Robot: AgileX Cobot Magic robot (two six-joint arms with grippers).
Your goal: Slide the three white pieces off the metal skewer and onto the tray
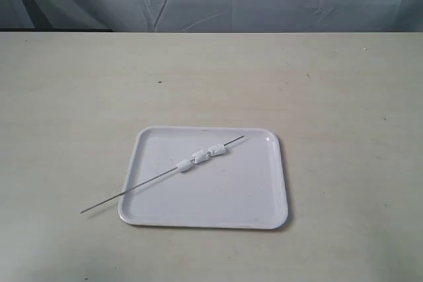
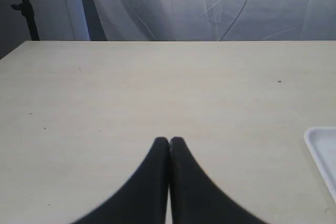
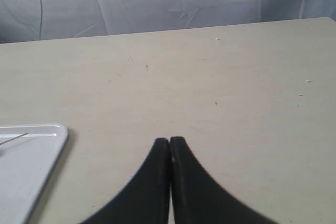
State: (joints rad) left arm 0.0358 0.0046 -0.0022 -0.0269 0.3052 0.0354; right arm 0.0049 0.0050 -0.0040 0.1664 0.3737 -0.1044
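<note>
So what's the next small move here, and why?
Probably open the left pincer and bring it toward the bare end of the thin dark metal skewer, which overhangs the glossy white rectangular tray. The three small white chunks sit threaded on it, and the right pincer is shut too, holding nothing.

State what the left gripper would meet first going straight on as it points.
Probably nothing: ahead of the left gripper lies only table up to the curtain; the tray sits aside.
</note>
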